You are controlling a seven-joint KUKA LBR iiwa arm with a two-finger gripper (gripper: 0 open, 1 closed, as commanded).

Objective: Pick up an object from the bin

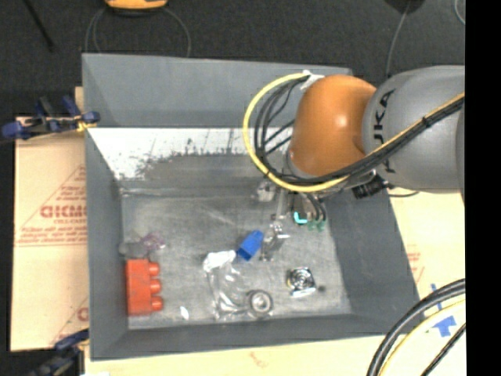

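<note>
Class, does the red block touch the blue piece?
No, the red block lies by the left wall of the bin, apart from the blue piece near the middle.

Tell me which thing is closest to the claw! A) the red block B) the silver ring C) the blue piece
C: the blue piece lies right beside the claw in the middle of the bin, while the red block is far off at the left and the ring lies farther off, near the front wall.
</note>
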